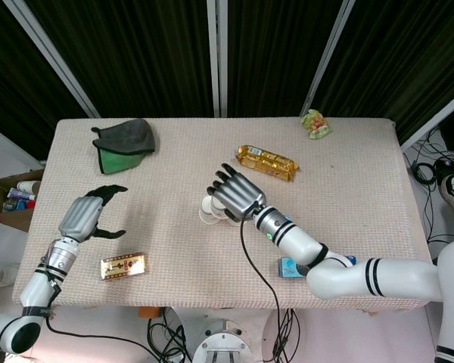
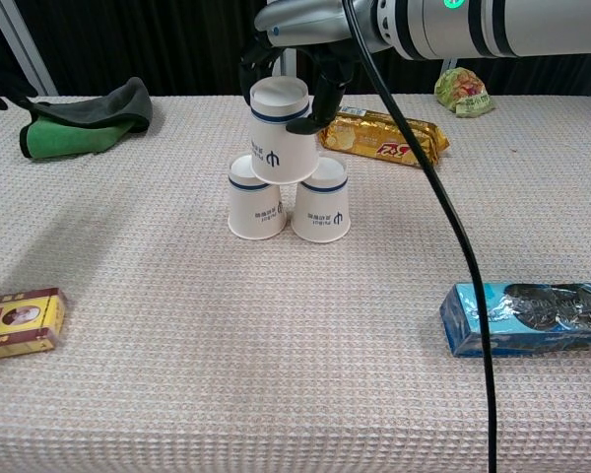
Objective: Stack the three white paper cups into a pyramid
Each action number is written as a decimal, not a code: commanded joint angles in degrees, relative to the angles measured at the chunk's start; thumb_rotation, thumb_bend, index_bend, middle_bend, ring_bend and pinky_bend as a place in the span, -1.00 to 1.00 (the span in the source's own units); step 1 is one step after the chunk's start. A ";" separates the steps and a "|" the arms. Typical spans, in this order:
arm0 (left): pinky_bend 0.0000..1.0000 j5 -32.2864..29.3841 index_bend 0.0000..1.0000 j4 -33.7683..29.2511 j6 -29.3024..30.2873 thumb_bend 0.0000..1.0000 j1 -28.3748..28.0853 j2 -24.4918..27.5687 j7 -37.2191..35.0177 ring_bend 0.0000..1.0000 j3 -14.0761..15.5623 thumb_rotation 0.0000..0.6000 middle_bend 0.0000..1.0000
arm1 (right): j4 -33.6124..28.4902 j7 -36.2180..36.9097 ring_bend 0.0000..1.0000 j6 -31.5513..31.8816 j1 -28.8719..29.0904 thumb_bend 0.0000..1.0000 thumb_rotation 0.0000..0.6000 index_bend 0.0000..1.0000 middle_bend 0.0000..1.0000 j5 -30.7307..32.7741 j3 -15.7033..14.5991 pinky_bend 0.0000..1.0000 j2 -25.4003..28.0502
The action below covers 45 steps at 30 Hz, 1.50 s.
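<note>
The right hand (image 2: 294, 61) is gripping the top cup (image 2: 281, 132) from the side, holding it right over the seam between the two base cups (image 2: 254, 209) sitting upside down side by side mid-worktop (image 2: 276, 335). It looks just about seated, so the robot probably wants to centre it across both bottoms, then open its fingers slowly and lift straight up without nudging anything. The left hand (image 1: 87, 214) is hanging released off to the side, holding nothing.
</note>
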 commanded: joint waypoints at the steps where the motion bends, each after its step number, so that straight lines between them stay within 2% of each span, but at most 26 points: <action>1: -0.53 0.03 -0.63 0.03 -0.11 -0.84 0.05 0.01 -0.06 -0.67 0.01 1.00 -0.64 | 0.13 0.22 -0.77 0.55 0.48 -0.26 1.00 -0.18 -0.30 0.78 -0.46 -0.77 0.08; 23: -0.53 -0.73 -0.64 -0.12 -1.32 -0.84 -0.08 -0.12 0.38 -0.67 -0.52 1.00 -0.64 | 2.12 3.71 -0.77 0.68 2.63 -0.26 1.00 -0.35 -0.40 1.71 -2.96 -0.77 -0.34; 32: -0.54 -0.97 -0.63 0.00 -1.46 -0.84 -0.06 -0.20 0.34 -0.67 -0.74 1.00 -0.64 | 1.87 4.42 -0.78 0.90 3.16 -0.27 1.00 -0.55 -0.49 2.16 -3.51 -0.80 0.05; 39: -0.54 -1.06 -0.64 0.08 -1.47 -0.83 -0.05 -0.30 0.33 -0.67 -0.90 1.00 -0.64 | 1.61 4.74 -0.79 1.07 3.50 -0.41 1.00 -0.68 -0.57 2.09 -3.92 -0.82 0.19; 45: -0.54 -1.23 -0.63 0.20 -1.70 -0.84 -0.12 0.34 0.85 -0.67 -0.97 1.00 -0.64 | -1.31 5.00 -0.84 3.28 2.86 -0.63 1.00 -0.86 -0.70 1.39 -3.91 -0.88 1.95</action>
